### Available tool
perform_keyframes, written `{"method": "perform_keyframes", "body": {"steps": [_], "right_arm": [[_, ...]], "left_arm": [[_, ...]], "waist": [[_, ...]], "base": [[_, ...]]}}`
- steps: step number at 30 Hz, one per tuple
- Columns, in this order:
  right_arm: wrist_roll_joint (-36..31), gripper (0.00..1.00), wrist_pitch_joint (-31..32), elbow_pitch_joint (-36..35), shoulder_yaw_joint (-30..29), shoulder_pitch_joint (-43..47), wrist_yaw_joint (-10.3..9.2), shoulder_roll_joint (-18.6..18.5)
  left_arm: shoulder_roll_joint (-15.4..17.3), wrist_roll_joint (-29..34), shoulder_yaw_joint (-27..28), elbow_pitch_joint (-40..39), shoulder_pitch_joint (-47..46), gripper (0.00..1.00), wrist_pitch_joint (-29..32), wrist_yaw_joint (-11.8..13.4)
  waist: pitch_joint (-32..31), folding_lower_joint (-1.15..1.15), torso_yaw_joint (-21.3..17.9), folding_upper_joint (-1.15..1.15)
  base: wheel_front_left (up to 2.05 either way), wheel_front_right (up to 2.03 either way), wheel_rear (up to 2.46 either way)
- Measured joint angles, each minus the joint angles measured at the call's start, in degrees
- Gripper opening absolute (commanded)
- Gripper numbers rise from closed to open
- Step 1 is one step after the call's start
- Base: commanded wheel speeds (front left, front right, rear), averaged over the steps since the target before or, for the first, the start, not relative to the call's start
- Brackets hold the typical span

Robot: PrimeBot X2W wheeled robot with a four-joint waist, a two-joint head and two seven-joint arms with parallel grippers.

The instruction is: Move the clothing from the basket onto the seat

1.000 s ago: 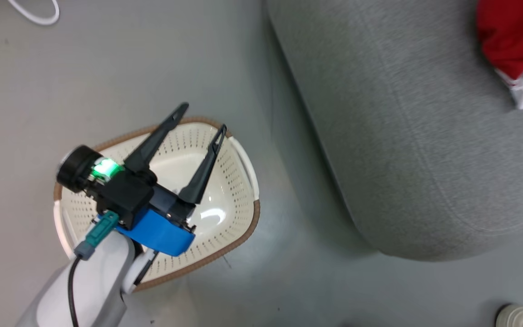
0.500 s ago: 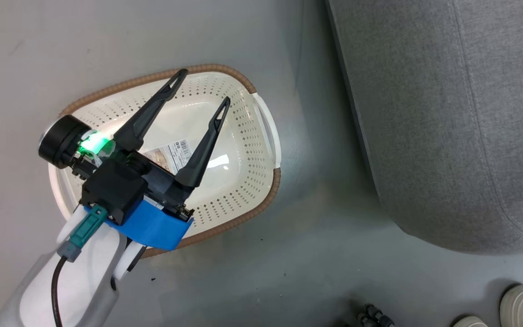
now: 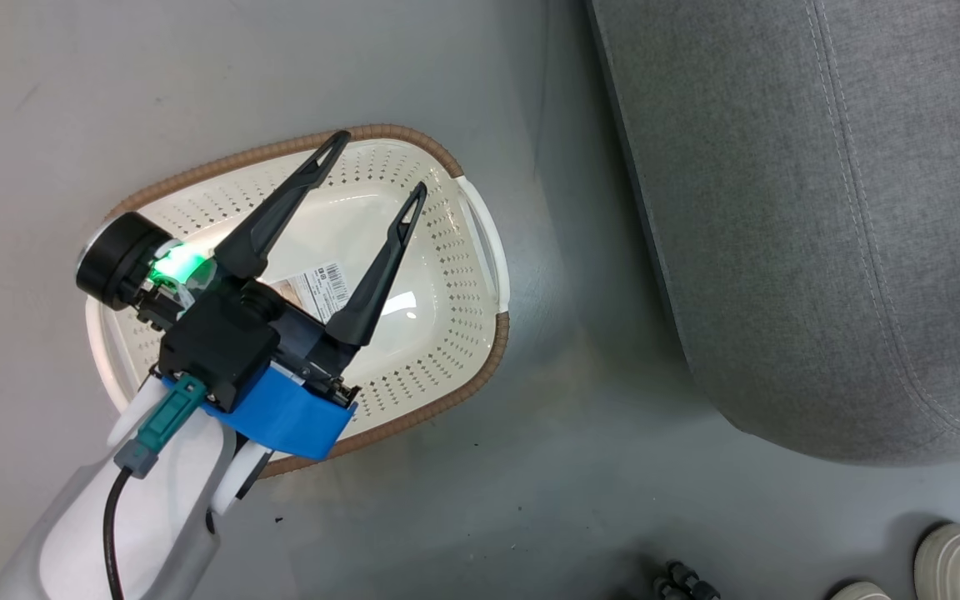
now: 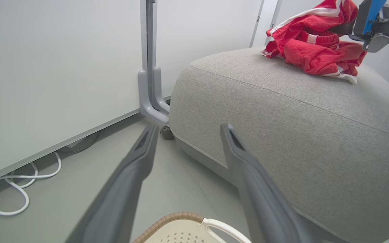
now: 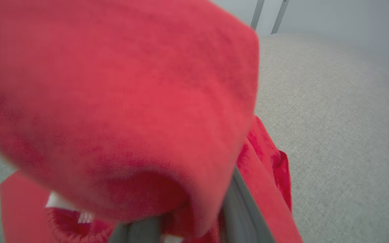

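Observation:
The cream perforated basket (image 3: 447,317) with its brown rim sits on the grey floor and holds no clothing, just a label sticker (image 3: 317,287). My left gripper (image 3: 379,164) hovers over it, open and holding nothing; its fingers (image 4: 137,168) point past the basket rim (image 4: 181,216) toward the seat. The light grey seat (image 3: 822,233) is at the right. In the left wrist view the red clothing (image 4: 316,50) with white stripes is bunched on top of the seat (image 4: 299,128). My right gripper (image 4: 348,29) is opening on the clothing. Red cloth (image 5: 130,101) drapes over its fingers (image 5: 241,206).
A person's white shoes (image 3: 955,558) stand on the floor at the lower right, with a small dark wheeled part (image 3: 684,579) beside them. A white wall panel with a grey post (image 4: 150,84) and a looped white cable (image 4: 12,189) lie beyond the basket.
The head camera has swung, so basket and seat sit differently and the red clothing has left the head view. My left gripper stays open over the basket.

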Motion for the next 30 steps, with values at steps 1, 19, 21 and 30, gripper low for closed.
{"method": "perform_keyframes", "body": {"steps": [1, 19, 21, 30], "right_arm": [[0.05, 1.00, -0.09, 0.37, 0.20, -0.26, 0.00, -0.11], [2.61, 1.00, -1.55, 4.23, 5.01, -1.13, 0.00, -1.36], [2.61, 1.00, -1.82, 4.21, 5.87, -1.06, 0.00, -1.21], [2.64, 1.00, -2.09, 3.25, 12.43, 4.47, 0.00, -0.19]], "left_arm": [[-0.07, -0.01, -0.14, 0.08, -0.01, 1.00, 0.00, 0.00], [-1.48, -0.75, -0.94, 3.23, -0.60, 1.00, -1.09, 0.18], [-1.82, -1.02, -0.94, 4.05, -0.60, 1.00, -1.21, 0.21], [-6.68, -3.13, 0.03, 9.21, 2.32, 1.00, -1.88, 0.13]], "waist": [[-0.02, 0.00, -0.01, 0.00], [-2.80, 0.00, 0.69, 0.00], [-3.60, 0.00, 0.69, 0.00], [-10.97, -0.01, 1.20, 0.00]], "base": [[0.00, 0.00, 0.00], [0.00, 0.00, 0.00], [0.00, 0.00, 0.00], [0.00, 0.00, 0.00]]}}
